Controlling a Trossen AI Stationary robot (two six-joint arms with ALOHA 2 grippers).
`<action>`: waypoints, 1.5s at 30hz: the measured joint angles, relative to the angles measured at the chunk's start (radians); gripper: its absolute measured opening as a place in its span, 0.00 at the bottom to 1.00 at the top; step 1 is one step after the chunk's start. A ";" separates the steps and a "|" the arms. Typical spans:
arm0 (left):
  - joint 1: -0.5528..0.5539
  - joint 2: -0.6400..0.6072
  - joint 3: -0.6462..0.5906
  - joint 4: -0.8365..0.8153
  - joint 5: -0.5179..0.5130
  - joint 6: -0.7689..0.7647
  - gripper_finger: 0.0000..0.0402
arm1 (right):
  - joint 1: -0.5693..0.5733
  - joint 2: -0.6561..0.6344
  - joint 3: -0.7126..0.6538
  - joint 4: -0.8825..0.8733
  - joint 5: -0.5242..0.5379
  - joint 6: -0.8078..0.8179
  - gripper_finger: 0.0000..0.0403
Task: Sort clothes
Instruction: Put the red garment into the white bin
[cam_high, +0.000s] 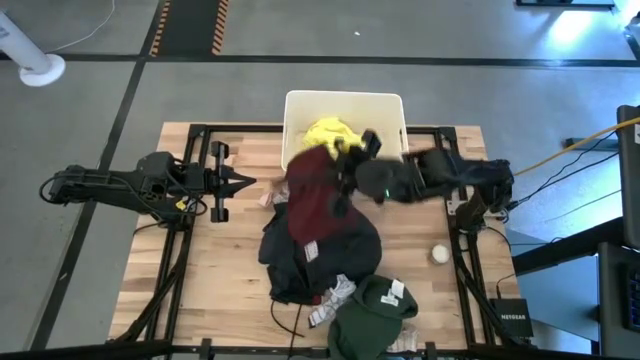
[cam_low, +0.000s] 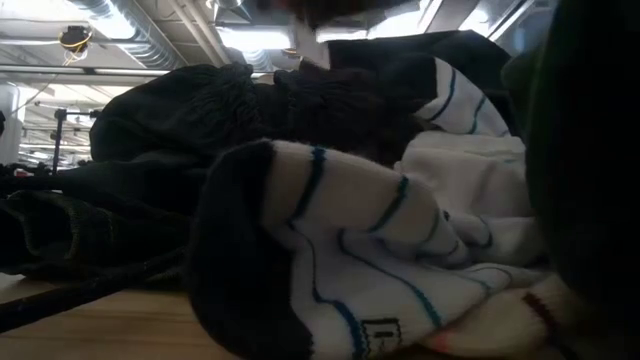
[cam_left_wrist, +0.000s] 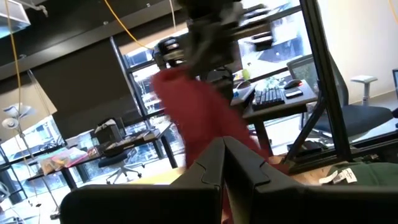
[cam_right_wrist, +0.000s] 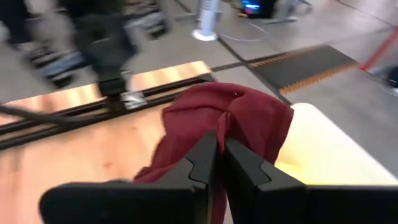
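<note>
The right gripper (cam_right_wrist: 217, 155) is pinched tight on the soft dark red cloth (cam_high: 318, 190), holding it up by the white plastic bin (cam_high: 296, 110) at the table's far edge; a bright yellow cloth (cam_high: 328, 132) already lies inside; next it should probably carry the red one over the bin and let go; the left gripper (cam_high: 243, 182), closed and empty, waits near the left edge; the low and high views show striped white socks (cam_low: 400, 260).
</note>
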 joint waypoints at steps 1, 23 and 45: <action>0.000 0.000 0.000 -0.001 0.000 0.000 0.00 | -0.023 -0.002 0.000 -0.001 -0.002 -0.011 0.10; 0.000 0.000 0.000 -0.022 0.000 0.006 0.00 | -0.423 -0.002 0.000 -0.017 0.039 -0.124 0.10; 0.000 0.000 0.000 -0.021 0.000 -0.001 0.00 | -0.467 0.001 -0.108 -0.047 -0.227 -0.043 0.37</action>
